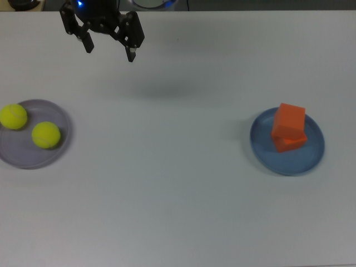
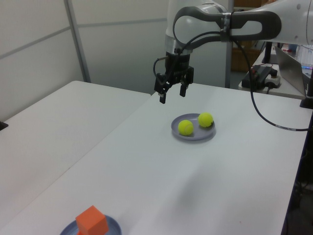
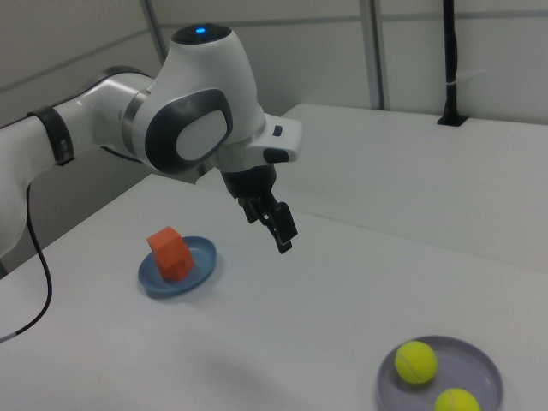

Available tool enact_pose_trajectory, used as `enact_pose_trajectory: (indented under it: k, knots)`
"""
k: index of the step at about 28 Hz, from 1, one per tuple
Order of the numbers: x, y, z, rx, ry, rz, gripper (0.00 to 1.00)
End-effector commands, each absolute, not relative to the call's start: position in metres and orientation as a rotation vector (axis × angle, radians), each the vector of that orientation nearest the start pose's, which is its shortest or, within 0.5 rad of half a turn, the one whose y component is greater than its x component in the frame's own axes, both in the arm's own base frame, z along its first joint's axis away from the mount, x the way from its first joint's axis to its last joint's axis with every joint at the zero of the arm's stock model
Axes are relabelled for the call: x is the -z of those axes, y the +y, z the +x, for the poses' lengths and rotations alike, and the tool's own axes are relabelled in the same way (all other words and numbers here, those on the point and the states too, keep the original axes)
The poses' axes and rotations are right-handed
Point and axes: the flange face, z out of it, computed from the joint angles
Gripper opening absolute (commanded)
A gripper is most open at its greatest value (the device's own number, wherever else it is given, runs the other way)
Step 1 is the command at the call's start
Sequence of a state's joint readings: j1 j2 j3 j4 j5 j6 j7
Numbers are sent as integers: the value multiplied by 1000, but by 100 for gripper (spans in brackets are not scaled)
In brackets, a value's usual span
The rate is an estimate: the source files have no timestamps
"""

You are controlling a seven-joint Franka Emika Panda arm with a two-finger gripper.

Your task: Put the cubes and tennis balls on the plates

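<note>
Two orange cubes are stacked, one (image 1: 289,118) on the other (image 1: 291,142), on the blue plate (image 1: 289,162) at the top view's right. Both tennis balls (image 1: 13,117) (image 1: 46,134) lie side by side on the lavender plate (image 1: 28,157) at the top view's left. My gripper (image 1: 109,51) hangs open and empty above the table's far side, well away from both plates. In the left view the gripper (image 2: 171,96) is high behind the lavender plate (image 2: 193,137). In the right view the gripper (image 3: 279,231) is between the blue plate (image 3: 195,277) and the lavender plate (image 3: 481,365).
The white table (image 1: 178,211) stretches between the plates. A second white table (image 2: 44,127) adjoins it at the left view's left. Cables and equipment (image 2: 261,73) sit behind the arm at the left view's right.
</note>
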State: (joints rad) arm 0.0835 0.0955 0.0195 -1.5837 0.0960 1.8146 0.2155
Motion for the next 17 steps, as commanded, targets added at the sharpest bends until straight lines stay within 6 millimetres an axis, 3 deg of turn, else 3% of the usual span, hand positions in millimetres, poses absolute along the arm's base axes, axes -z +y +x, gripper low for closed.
enact_pose_trajectory:
  k: [1, 17]
  knots:
    - [-587, 72, 591, 164, 193, -3032, 100]
    - [-587, 77, 591, 165, 186, -3030, 100]
